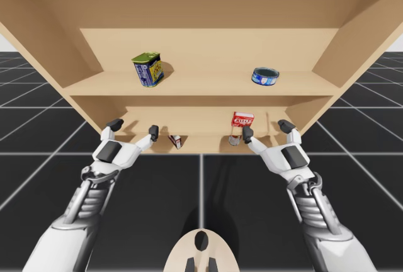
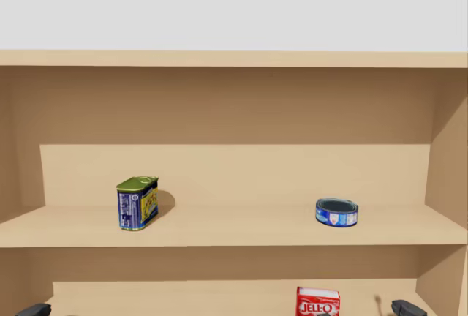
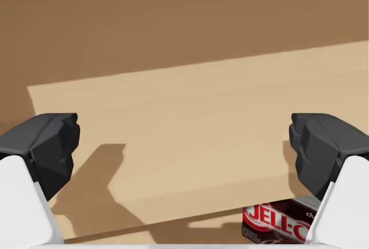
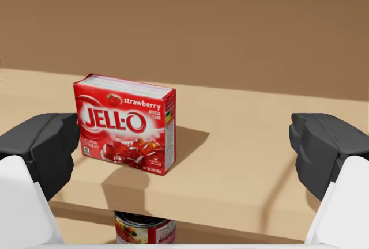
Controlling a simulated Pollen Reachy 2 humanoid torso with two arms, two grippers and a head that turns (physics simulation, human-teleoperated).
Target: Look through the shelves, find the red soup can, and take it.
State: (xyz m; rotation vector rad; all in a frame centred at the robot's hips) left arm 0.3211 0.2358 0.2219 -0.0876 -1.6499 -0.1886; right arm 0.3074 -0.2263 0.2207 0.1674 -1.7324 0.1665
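Left gripper: wide open, holding nothing, in front of the left part of the middle shelf. Right gripper: also wide open and holding nothing, in front of the same shelf's right part.

Red soup can: upright on the level below the middle shelf, just under that shelf's front edge, top hidden by the edge. It's ahead of and below the right gripper, with no contact. The red box stands upright near the front edge, right above the can.

Dark brown box: same lower level, further left, ahead of and below the left gripper, partly hidden by the shelf edge.

Upper shelf: blue-and-yellow rectangular can with a green lid towards the left end, flat blue round can towards the right end, well apart.
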